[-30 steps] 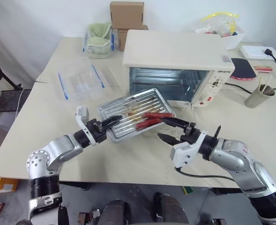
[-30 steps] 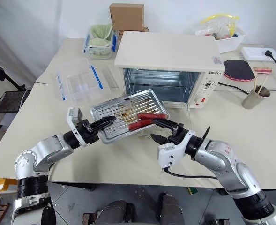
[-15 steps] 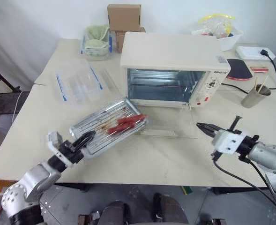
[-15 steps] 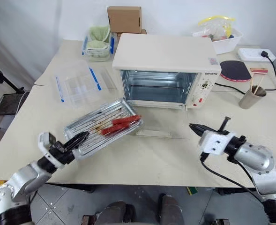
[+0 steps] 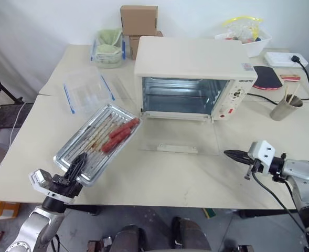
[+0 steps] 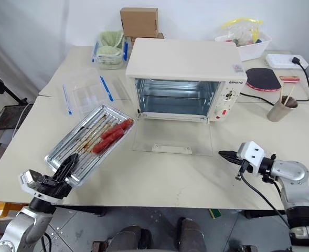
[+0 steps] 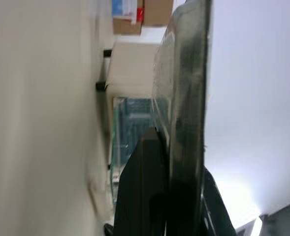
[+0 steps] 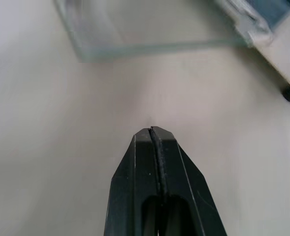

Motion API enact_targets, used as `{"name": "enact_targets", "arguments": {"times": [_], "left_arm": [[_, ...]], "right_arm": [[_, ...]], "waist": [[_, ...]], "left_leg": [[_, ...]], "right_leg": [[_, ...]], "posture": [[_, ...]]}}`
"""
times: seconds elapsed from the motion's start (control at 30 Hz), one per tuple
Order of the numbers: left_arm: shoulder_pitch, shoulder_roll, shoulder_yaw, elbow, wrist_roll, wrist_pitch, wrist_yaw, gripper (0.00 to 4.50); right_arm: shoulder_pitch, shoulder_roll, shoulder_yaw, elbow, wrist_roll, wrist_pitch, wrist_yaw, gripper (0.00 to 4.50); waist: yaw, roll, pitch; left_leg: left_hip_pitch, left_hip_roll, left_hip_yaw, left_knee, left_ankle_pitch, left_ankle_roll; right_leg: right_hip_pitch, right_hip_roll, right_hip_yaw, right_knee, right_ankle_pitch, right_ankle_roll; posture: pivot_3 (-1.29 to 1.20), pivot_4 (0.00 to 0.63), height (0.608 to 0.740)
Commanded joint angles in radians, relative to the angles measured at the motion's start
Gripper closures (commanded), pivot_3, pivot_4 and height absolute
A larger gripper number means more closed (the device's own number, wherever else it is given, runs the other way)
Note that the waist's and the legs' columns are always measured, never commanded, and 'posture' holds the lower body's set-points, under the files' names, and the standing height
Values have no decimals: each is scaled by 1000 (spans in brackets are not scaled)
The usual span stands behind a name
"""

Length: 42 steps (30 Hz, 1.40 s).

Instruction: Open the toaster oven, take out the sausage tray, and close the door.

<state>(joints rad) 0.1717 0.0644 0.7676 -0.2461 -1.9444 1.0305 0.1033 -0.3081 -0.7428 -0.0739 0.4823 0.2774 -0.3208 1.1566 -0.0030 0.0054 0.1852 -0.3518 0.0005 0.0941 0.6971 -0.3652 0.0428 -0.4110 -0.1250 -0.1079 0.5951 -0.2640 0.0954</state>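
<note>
I see a cream table [image 5: 164, 178] carrying the toaster oven [image 5: 196, 73] near its back edge, its door [image 5: 178, 137] lying open flat. A clear plastic box [image 5: 86, 90] sits toward the left edge, cardboard boxes [image 5: 138, 21] at the back, a cup [image 5: 286, 108] and a white basket [image 5: 248, 37] toward the back right corner.

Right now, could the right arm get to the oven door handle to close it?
Probably yes. The right gripper, shut and empty, sits beside the lowered door, with bare table between. The left gripper holds the sausage tray off to the other side.
</note>
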Motion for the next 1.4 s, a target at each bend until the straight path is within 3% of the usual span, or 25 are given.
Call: {"name": "enact_targets", "arguments": {"times": [0.03, 0.17, 0.33, 0.67, 0.87, 0.97, 1.17, 1.3, 1.4], "left_arm": [[42, -62, -9, -117, -28, -85, 18, 4500], [94, -124, -49, -201, -28, -171, 53, 4500], [136, -135, -95, -255, -28, -240, 72, 4500], [142, -97, -138, -239, -28, -255, 78, 4500], [98, 38, -160, -122, -28, -119, 35, 4500], [32, 150, -185, -6, -28, -7, 7, 4500], [-149, 318, -256, 229, -28, 186, -60, 4500], [-318, 415, -375, 416, -28, 282, -55, 4500], [-424, 436, -462, 520, -28, 313, -41, 4500]], "right_arm": [[-32, 29, -6, -24, 64, 36, 64, 4486], [-47, 68, -48, -68, 160, 87, 111, 4486], [-79, 84, -127, -166, 287, 200, 97, 4486], [-160, 112, -236, -420, 434, 401, -92, 4486], [-17, 69, -223, -576, 402, 400, -25, 3104], [128, 18, -224, -656, 374, 350, 81, 1980], [305, -7, -319, -721, 375, 332, 83, 28], [472, 6, -405, -777, 357, 309, 68, 28], [571, 26, -455, -813, 352, 299, 42, 28]], "waist": [[2, 0, 0], [6, 0, 0], [3, 0, 0], [5, 0, 0], [12, 1, 0], [26, 1, 0], [30, 2, 0], [35, 3, 0], [31, 3, -1]], "left_leg": [[0, 0, 0, 0, -1, 0], [-1, -1, -1, 1, -2, 1], [-1, -1, -1, 1, -2, 1], [-2, -1, -1, 1, -6, 4], [-3, -1, -1, 1, -8, 6], [-3, -3, -1, 1, -8, 7], [-2, -4, 0, 1, -8, 5], [-2, -4, -2, 1, -8, 5], [-2, -5, -1, 1, -7, 6]], "right_leg": [[0, -1, 0, 0, 0, 0], [0, -2, -1, -1, 0, 0], [0, -3, -1, -1, 0, 0], [-1, -3, -1, -4, 0, 0], [-2, -3, -1, -4, 0, 0], [-1, -4, -1, -4, 0, 0], [0, -5, -1, -2, 1, 2], [0, -5, -2, -1, 1, 2], [0, -5, -1, 2, 2, 3]], "posture": [[0, 150, 740], [0, 150, 740], [0, 150, 740], [0, 150, 740], [0, 150, 740], [0, 150, 740], [0, 150, 740], [0, 150, 740], [0, 150, 740]]}}
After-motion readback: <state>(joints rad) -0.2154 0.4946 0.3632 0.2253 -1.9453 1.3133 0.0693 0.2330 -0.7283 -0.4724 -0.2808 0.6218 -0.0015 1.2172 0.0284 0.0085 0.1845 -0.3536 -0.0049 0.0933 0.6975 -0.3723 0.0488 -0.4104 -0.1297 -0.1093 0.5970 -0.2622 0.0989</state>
